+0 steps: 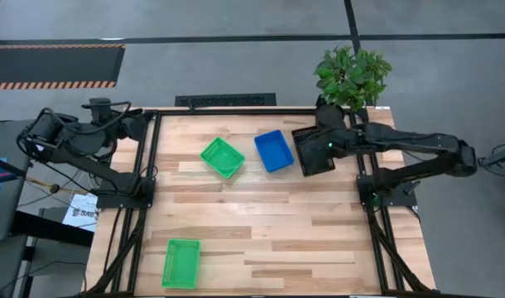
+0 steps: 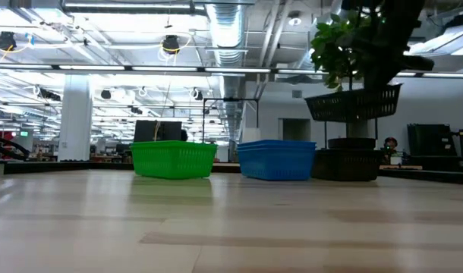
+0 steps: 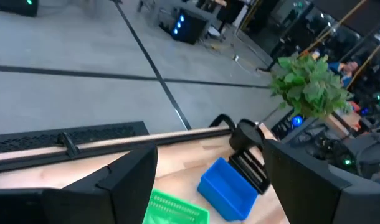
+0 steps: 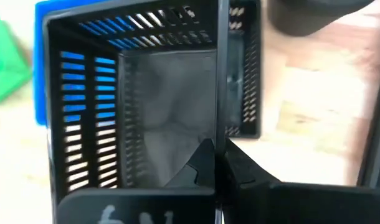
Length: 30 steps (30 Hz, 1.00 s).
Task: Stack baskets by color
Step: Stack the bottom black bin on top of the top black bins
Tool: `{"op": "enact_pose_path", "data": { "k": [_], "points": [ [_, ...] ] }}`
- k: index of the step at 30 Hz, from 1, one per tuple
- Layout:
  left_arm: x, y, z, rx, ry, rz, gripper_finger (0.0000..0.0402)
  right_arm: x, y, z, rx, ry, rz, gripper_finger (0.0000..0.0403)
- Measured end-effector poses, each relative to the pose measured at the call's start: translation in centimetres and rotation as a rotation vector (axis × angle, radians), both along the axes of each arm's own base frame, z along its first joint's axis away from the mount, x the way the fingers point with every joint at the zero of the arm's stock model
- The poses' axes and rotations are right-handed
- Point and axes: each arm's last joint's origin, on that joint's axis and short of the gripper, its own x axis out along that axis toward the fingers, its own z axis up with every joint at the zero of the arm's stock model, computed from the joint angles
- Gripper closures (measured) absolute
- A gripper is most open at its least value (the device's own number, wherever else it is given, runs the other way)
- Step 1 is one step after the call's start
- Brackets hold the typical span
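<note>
Table (image 1: 261, 232) of pale wood planks stands on grey floor; plant (image 1: 352, 74) at far right corner. Right gripper (image 4: 216, 163) is clamped on black basket (image 1: 313, 151) wall, lifted beside blue basket (image 1: 274, 151). Green baskets (image 1: 222, 157) (image 1: 181, 262) lie empty. Left gripper (image 3: 209, 180) is partly open, holding nothing, at table's left edge.

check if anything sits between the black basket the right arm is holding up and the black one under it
Nothing visible does. The right gripper is shut on a black basket, held in the air directly above another black basket on the table. Only open air separates them; the blue basket stands beside them.
</note>
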Motion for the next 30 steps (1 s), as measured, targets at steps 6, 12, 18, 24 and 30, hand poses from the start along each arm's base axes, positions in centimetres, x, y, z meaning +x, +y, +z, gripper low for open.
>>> {"op": "enact_pose_path", "data": {
  "k": [6, 12, 18, 24, 30],
  "points": [
    [-0.3, 0.2, 0.1, 0.027, -0.034, 0.064, 0.0123, -0.7, -1.9, -0.1, -0.038, 0.018, -0.016, 0.0392],
    [-0.3, 0.2, 0.1, 0.033, -0.037, 0.073, 0.0123, -1.1, -3.3, -0.2, -0.058, 0.054, -0.026, 0.0391],
    [-0.3, 0.2, 0.2, 0.027, -0.046, 0.078, 0.0123, -1.4, -4.0, -0.1, -0.072, 0.073, -0.017, 0.0391],
    [-0.3, 0.2, 0.2, 0.025, -0.049, 0.079, 0.0123, -0.9, -4.7, -0.9, -0.07, 0.136, 0.016, 0.0392],
    [-0.3, 0.2, 0.2, 0.018, -0.063, 0.089, 0.0123, 0.8, -5.7, -2.2, -0.072, 0.185, 0.067, 0.0389]
  ]
}}
